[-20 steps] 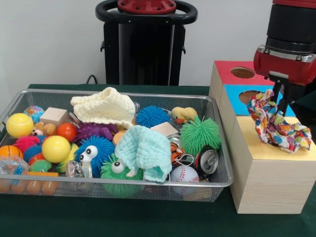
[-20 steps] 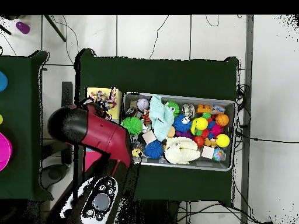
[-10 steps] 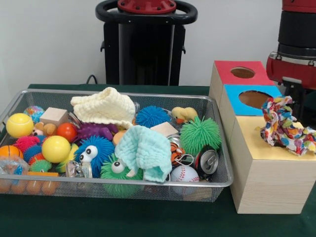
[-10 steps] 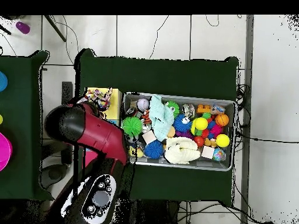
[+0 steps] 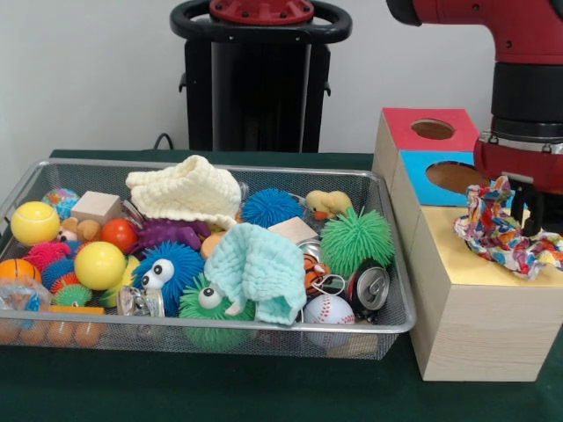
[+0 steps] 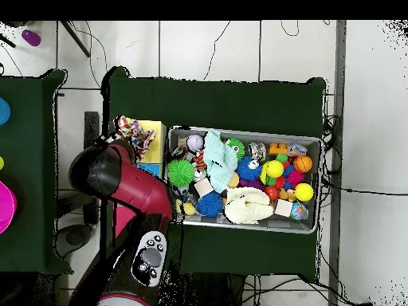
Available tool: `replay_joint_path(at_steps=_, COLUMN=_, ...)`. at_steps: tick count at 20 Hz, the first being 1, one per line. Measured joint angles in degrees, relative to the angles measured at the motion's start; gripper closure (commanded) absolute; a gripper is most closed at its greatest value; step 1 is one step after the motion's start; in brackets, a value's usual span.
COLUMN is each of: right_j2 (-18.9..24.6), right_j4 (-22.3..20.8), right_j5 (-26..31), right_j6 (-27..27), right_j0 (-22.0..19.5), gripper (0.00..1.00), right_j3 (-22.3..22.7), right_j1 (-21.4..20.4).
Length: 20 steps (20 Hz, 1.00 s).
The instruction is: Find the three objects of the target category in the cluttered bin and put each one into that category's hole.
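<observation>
You have multicoloured cloth (image 5: 503, 236) bunched on yellow box top (image 5: 457, 264), right of frame, just past blue hole (image 5: 455, 177). Gripper (image 5: 532, 207) sits right behind it; cannot tell whether cloth is pinched or released. Cloth likely parked there because yellow is the fabric slot; its hole is hidden beneath. Mint cloth (image 5: 259, 268) and cream cloth (image 5: 186, 191) wait in wire bin (image 5: 387, 323), centre frame, draped over toys. Overhead shows cloth (image 6: 134, 132) at box's upper left corner.
</observation>
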Motion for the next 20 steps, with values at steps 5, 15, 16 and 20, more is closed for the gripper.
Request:
replay_joint_path(at_steps=5, right_j2=1.02, right_j4=0.02, right_j5=-0.8, right_j6=0.0, right_j0=-0.58, gripper=1.0, right_j3=0.8, right_j1=-0.58)
replay_joint_path(at_steps=15, right_j2=-0.33, right_j4=-0.01, right_j5=-0.78, right_j6=0.01, right_j0=0.48, gripper=1.0, right_j3=0.31, right_j1=-0.04)
replay_joint_path(at_steps=16, right_j2=-0.86, right_j4=-0.14, right_j5=-0.76, right_j6=0.01, right_j0=0.89, gripper=1.0, right_j3=0.06, right_j1=0.2)
replay_joint_path(at_steps=20, right_j2=-4.5, right_j4=-1.86, right_j5=-0.32, right_j6=0.01, right_j0=3.57, gripper=1.0, right_j3=-1.82, right_j1=1.83)
